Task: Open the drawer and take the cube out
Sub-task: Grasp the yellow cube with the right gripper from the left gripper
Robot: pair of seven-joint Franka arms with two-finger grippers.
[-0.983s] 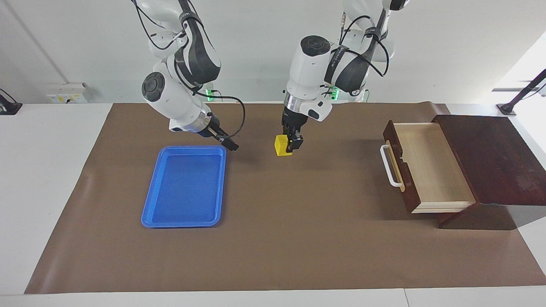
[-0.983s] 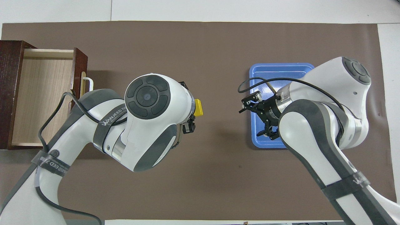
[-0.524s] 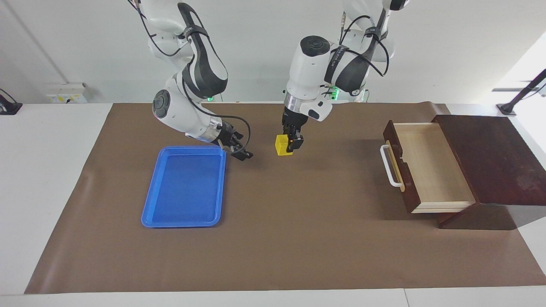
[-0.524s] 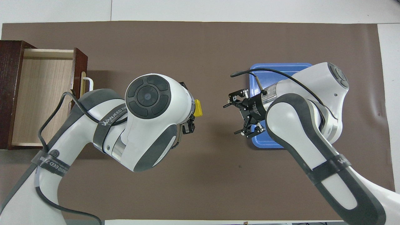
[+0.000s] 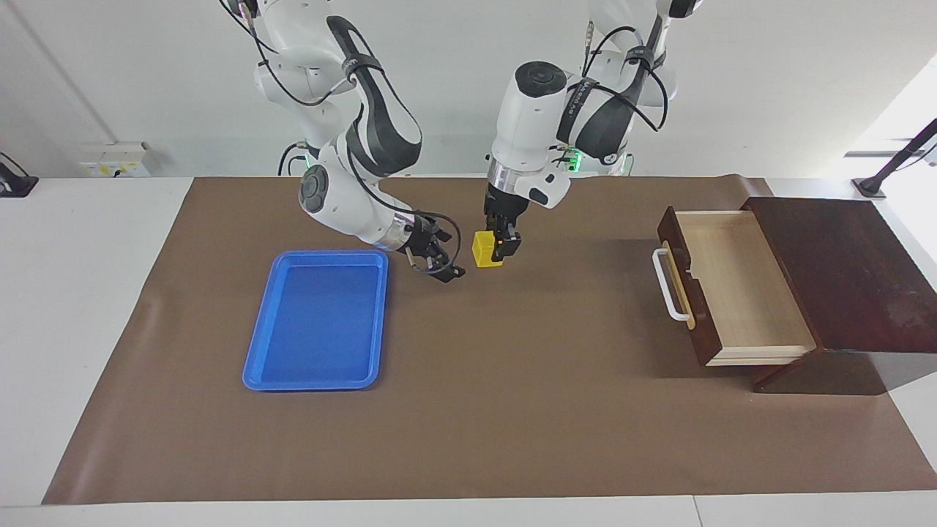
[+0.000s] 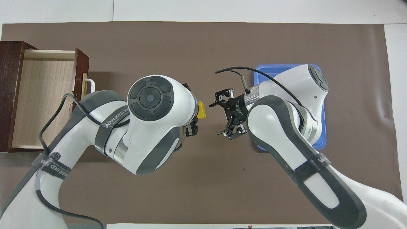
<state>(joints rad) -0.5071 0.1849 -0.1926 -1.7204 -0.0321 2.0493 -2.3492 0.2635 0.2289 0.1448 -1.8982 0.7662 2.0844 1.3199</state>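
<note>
- Over the mat's middle, we see the left gripper (image 5: 502, 247) clamped on the cube (image 5: 483, 249), held above the brown mat (image 5: 512, 410).
- Just beside the cube, the right gripper (image 5: 441, 261) hangs with its 2 fingers spread, between the blue tray (image 5: 252, 359) and the cube.
- We see the drawer (image 5: 732, 278) pulled out.

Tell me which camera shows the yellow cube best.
The facing view: the cube shows nearly whole, held by the left gripper above the mat. Overhead, only its edge peeks past the left arm's wrist.
</note>
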